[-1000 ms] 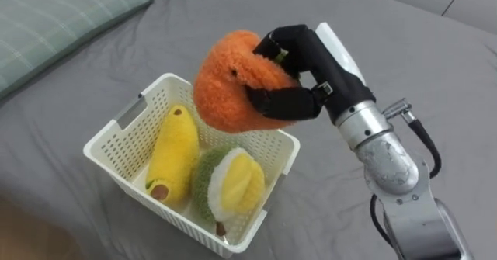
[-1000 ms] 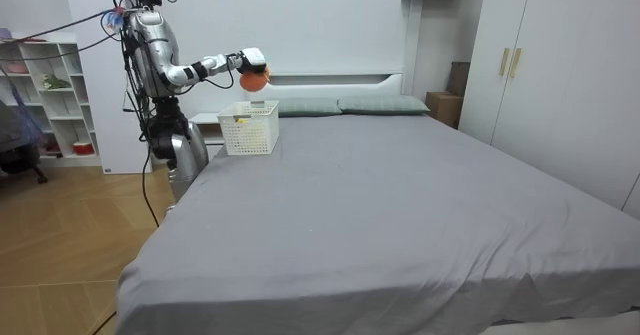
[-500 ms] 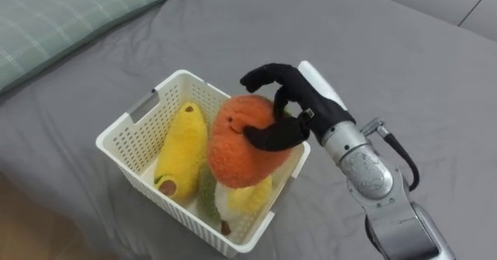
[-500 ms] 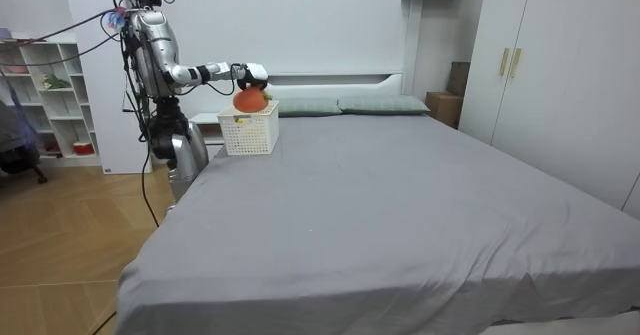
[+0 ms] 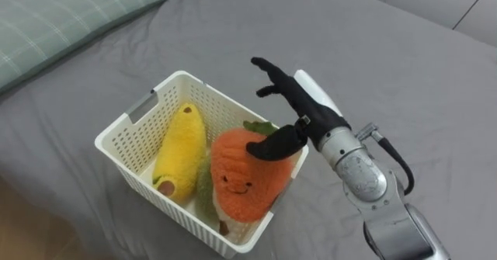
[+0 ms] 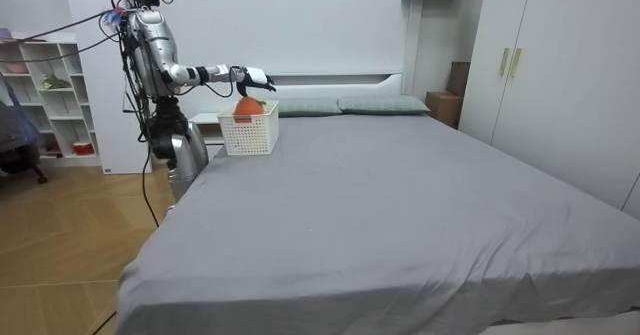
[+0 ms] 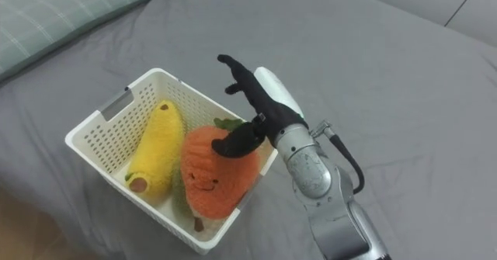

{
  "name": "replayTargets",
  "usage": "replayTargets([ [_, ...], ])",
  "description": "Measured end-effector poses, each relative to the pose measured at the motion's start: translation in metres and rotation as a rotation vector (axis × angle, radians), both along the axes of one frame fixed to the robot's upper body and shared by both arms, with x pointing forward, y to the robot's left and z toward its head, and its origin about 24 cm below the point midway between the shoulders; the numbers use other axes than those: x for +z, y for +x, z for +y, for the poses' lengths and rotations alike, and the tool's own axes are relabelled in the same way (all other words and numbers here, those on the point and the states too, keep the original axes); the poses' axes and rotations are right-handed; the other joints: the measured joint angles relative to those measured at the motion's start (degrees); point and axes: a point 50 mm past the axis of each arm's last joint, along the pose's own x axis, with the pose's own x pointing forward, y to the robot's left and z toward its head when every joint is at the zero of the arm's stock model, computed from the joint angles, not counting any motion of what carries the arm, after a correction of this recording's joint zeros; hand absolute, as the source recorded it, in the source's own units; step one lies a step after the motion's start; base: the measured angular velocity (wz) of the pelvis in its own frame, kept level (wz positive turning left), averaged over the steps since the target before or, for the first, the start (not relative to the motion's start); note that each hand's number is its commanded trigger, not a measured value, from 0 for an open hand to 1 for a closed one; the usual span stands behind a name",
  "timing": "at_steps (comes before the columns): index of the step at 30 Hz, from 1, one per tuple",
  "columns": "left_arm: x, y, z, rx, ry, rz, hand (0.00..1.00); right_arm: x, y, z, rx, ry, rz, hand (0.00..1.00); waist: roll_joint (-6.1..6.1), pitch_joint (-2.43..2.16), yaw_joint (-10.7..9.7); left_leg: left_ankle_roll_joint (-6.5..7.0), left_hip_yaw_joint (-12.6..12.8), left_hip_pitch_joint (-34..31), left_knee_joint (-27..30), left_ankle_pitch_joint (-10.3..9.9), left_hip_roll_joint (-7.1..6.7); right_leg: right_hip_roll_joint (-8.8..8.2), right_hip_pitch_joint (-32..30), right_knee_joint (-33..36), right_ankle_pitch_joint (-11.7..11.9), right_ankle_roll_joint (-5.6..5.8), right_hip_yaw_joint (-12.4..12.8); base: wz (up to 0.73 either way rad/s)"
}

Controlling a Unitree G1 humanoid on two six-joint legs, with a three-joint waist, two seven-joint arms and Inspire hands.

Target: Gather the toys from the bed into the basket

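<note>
Your right hand (image 5: 297,109), fingers spread and empty, over a white slotted plastic basket (image 5: 126,150), fuzzy orange carrot (image 5: 241,171), gripped a second ago, now inside beside a plush banana (image 5: 180,143).

Soft, even indoor light fills the room, bright but without hard-edged shadows. The wide grey bedsheet (image 5: 404,66) is lit flatly, and its shallow folds show only as faint darker bands. The white lattice plastic basket (image 5: 132,140) is the brightest thing in the eye views and throws only a pale, diffuse shadow on the sheet beside it. The black right hand (image 5: 301,109) reads as a dark shape with little surface detail (the bare metal behind it catches small bright highlights). In the room view the plain white wall (image 6: 330,25) is evenly bright, and the sheet's hanging near side is dimmer than its top.
</note>
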Motion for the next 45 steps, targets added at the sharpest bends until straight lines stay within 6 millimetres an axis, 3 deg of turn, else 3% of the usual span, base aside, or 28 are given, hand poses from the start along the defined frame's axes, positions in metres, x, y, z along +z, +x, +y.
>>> replayTargets([
  [14,-0.001,-0.010,0.003,0.028,0.006,0.026,0.00,0.000,-0.001,-0.008,-0.056,0.047,-0.031,0.00,0.44,-0.02,-1.84,0.00,-0.07,0.01,0.01,0.00,-0.03,0.01,0.09,-0.03,0.00,0.00,0.01,0.00],
  [17,0.000,-0.015,0.005,0.055,0.009,0.029,0.00,-0.011,-0.009,-0.022,-0.118,0.073,0.004,0.00,0.67,-0.12,-1.99,0.00,0.01,0.09,0.00,0.00,-0.03,0.00,0.15,-0.04,0.00,0.00,0.20,0.00],
  [19,0.000,-0.018,0.007,0.075,0.017,0.033,0.00,-0.017,-0.014,-0.030,-0.157,0.079,0.024,0.00,1.03,-0.22,-3.41,0.03,0.05,-0.03,0.02,0.02,-0.03,-0.03,-0.05,0.09,0.00,0.00,0.27,0.00],
  [25,0.000,-0.024,0.007,0.093,0.018,0.038,0.00,-0.013,-0.013,-0.058,-0.301,0.233,0.024,0.00,1.34,-0.39,-7.46,0.03,0.75,0.18,0.02,0.03,0.06,0.02,-0.01,0.06,0.00,0.00,1.36,-0.04],
  [30,0.002,-0.023,0.009,0.089,0.030,0.017,0.00,-0.016,-0.021,-0.085,-0.440,0.300,-0.003,0.00,1.39,-0.80,-8.79,0.06,2.80,1.30,-0.88,0.01,0.43,0.13,0.13,0.07,0.00,0.01,3.21,-0.20],
  [36,0.003,-0.020,0.010,0.087,0.029,-0.007,0.00,-0.020,-0.030,-0.110,-0.567,0.396,0.005,0.00,2.27,-0.78,-11.65,0.17,4.28,1.61,-0.99,-0.12,0.61,0.21,-0.24,0.24,0.07,0.13,4.70,-0.16],
  [40,0.004,-0.025,0.012,0.093,0.037,-0.016,0.00,-0.015,-0.038,-0.134,-0.695,0.442,-0.053,0.00,2.71,-0.87,-11.75,0.14,5.29,2.05,-1.44,-0.21,0.90,0.25,-0.24,0.31,0.10,0.17,4.89,-0.12],
  [45,0.003,-0.046,0.013,0.135,0.040,0.030,0.00,-0.017,-0.044,-0.146,-0.796,0.512,-0.074,0.00,2.46,-0.99,-11.83,0.04,6.46,2.09,-1.86,-0.23,1.17,0.31,-0.99,0.25,0.10,0.17,4.76,-0.11],
])
